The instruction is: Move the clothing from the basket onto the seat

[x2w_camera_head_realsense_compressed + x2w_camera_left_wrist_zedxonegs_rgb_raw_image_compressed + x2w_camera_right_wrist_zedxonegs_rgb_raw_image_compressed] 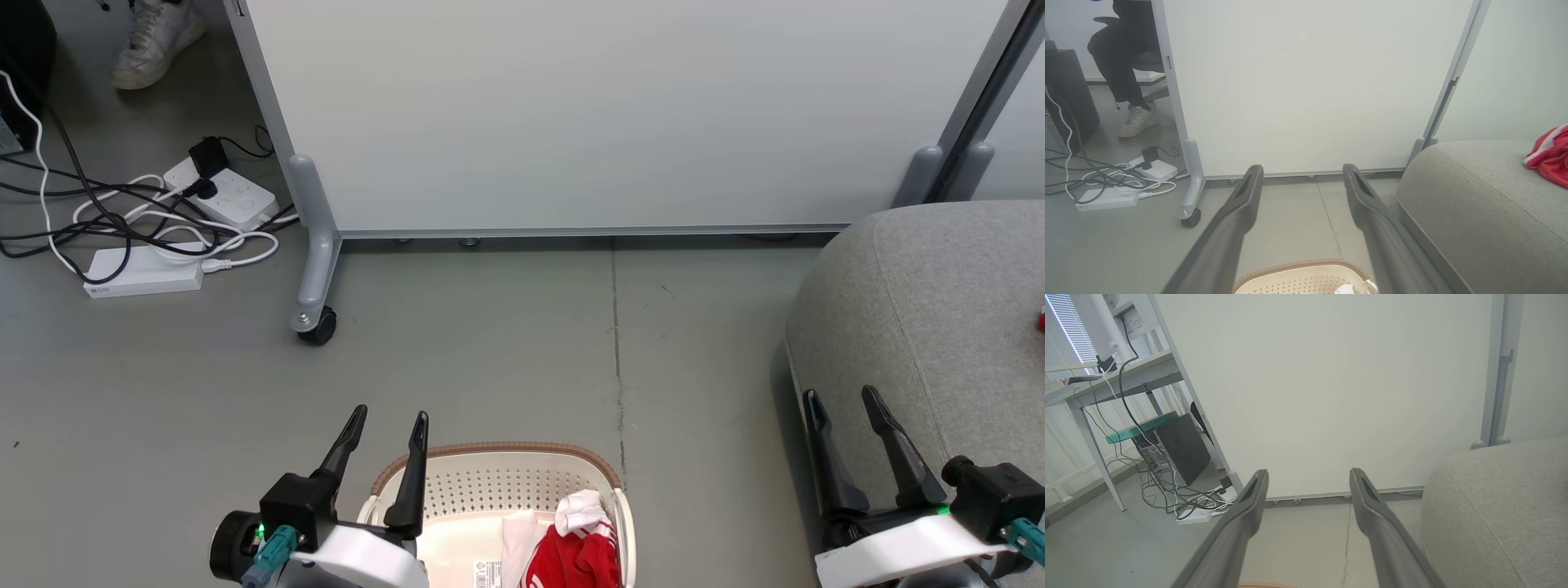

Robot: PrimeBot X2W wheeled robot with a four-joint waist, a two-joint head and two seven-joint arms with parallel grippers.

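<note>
With left gripper point(392, 413) and right gripper point(839, 394) both spread, empty, dip left into basket point(506, 449) at bottom centre, pinch red clothing point(575, 559) deep, lift clear toward seat point(922, 310) at right.

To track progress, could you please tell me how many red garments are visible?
2: one red garment in the basket, a second garment lying on the seat. The basket is cut off, so more may be hidden.

Nothing legible anywhere right now: the white sticker point(488, 573) inside the basket point(506, 448) carries print far too small to read.
</note>
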